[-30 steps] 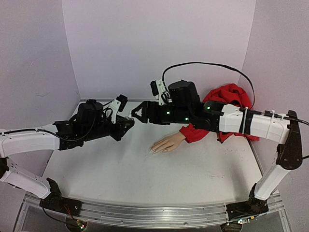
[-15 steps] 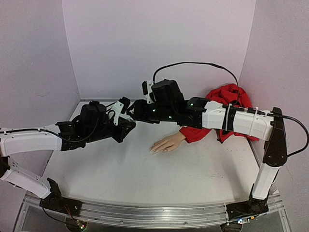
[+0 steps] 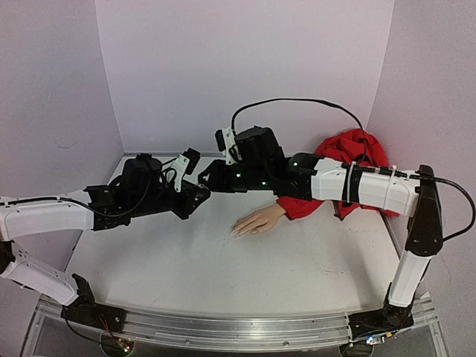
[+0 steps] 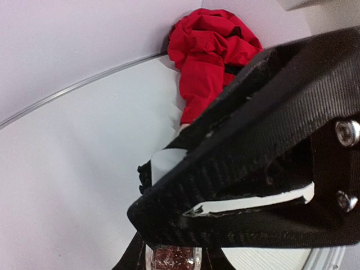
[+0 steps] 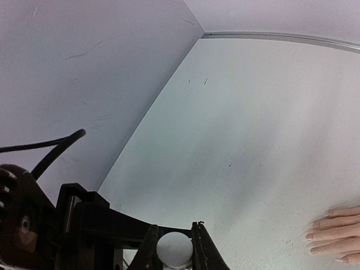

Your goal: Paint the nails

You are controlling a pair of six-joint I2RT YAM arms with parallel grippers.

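The pale mannequin hand [image 3: 256,221] lies flat on the table, fingers pointing left, its red sleeve [image 3: 349,160] trailing to the back right. Its nails [image 5: 310,236] show small at the fingertips in the right wrist view. My left gripper [image 3: 195,195] is shut on a small glass bottle [image 4: 173,260] of red glitter polish, held above the table left of the hand. My right gripper [image 3: 207,178] meets it from the right and is shut on the bottle's round white cap [image 5: 174,249], one finger [image 5: 200,247] on each side. The right gripper's finger [image 4: 253,169] fills much of the left wrist view.
Lilac walls close the table [image 3: 223,268] at the back and both sides. The red cloth [image 4: 211,45] bunches in the back right corner. A black cable [image 3: 297,102] loops above the right arm.
My right arm has swung left to the left gripper, and its fingers have closed from open onto the white cap. The left arm with the bottle has barely moved.
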